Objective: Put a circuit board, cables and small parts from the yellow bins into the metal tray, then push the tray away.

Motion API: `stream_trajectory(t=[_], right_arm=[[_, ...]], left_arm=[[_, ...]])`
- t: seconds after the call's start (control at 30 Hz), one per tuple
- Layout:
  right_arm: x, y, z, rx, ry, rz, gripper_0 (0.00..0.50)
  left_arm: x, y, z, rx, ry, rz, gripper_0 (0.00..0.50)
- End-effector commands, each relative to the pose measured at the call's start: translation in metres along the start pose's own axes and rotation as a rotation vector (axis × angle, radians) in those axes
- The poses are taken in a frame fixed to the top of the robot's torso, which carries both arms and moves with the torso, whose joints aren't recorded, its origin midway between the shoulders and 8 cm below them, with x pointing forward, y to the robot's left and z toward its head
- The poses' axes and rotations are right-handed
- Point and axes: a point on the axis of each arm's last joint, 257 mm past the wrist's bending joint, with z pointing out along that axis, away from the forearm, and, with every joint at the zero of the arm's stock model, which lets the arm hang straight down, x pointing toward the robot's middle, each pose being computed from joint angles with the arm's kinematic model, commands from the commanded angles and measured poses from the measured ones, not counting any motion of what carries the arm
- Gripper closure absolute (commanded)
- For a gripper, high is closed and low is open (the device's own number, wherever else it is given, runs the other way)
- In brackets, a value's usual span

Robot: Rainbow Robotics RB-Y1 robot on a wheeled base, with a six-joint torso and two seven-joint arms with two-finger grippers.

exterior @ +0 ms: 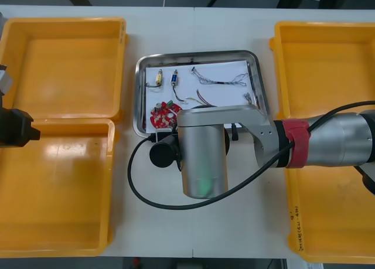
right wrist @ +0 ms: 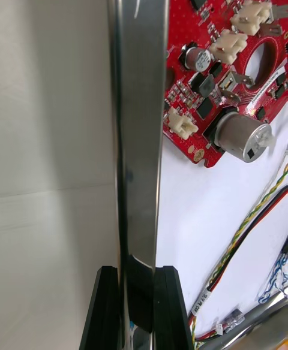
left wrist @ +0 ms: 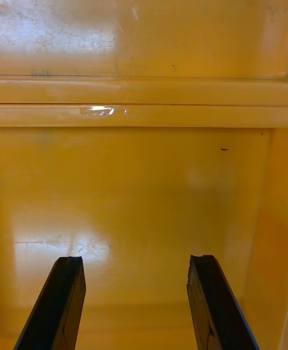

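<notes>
Left gripper (left wrist: 137, 260): it sits at the far-left edge of the front view, at the seam between your two left bins (exterior: 64, 70). Its fingers (left wrist: 63, 302) are spread wide with nothing between them. Below is bare bin floor, and beyond the tips is the ridge where the two bins meet.

Tray (exterior: 199, 53): upper centre of the front view, between the bin pairs, white inside, and loaded.
- Board (exterior: 164, 115) in the tray's lower-left corner.
- Two parts (exterior: 159, 78) side by side in its upper-left area.
- Cables (exterior: 220, 78) strung across its upper-right area, with more loops mid-tray just right of the board.
- One more small part by the right wall.

Right gripper (right wrist: 137, 272): the arm comes in from the right edge of the front view and crosses the table (exterior: 246, 222). The wrist sits over the tray's lower edge, just to the lower right of the board. In the right wrist view the fingers (right wrist: 171, 311) pinch the tray's rim, and the metal lip runs away from the tips. The board lies flat just inside that rim. A red-yellow cable (right wrist: 249, 227) and a blue-white cable (right wrist: 275, 275) lie near it on the white floor.

Right bins (exterior: 322, 70): right side of the front view, partly under the arm.
</notes>
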Motion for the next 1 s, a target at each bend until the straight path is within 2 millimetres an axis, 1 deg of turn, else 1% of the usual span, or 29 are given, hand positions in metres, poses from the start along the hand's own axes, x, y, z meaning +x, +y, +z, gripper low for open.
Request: stream_trajectory(t=[0.03, 0.17, 0.3, 0.43, 0.57, 0.73, 0.87, 1.0], right_arm=[[0.002, -0.034, 0.000, 0.060, 0.008, -0.067, 0.500], [0.002, -0.046, 0.009, 0.071, 0.001, -0.057, 0.500], [0.008, -0.060, 0.014, 0.087, 0.021, -0.047, 0.500], [0.013, -0.069, 0.020, 0.044, 0.027, 0.014, 0.500], [0.016, -0.082, 0.020, 0.036, 0.030, 0.034, 0.500], [0.017, -0.090, 0.024, 0.046, 0.031, 0.030, 0.500], [0.015, -0.101, 0.025, 0.062, 0.023, 0.026, 0.500], [0.012, -0.107, 0.026, 0.070, 0.019, 0.022, 0.500]], left_arm=[[-0.006, 0.011, -0.012, -0.031, -0.031, 0.054, 0.000], [-0.006, 0.011, -0.012, -0.031, -0.031, 0.054, 0.000], [-0.006, 0.011, -0.012, -0.031, -0.031, 0.054, 0.000], [-0.006, 0.011, -0.012, -0.031, -0.031, 0.054, 0.000], [-0.006, 0.011, -0.012, -0.031, -0.031, 0.054, 0.000], [-0.006, 0.011, -0.012, -0.031, -0.031, 0.054, 0.000], [-0.006, 0.011, -0.012, -0.031, -0.031, 0.054, 0.000], [-0.006, 0.011, -0.012, -0.031, -0.031, 0.054, 0.000]])
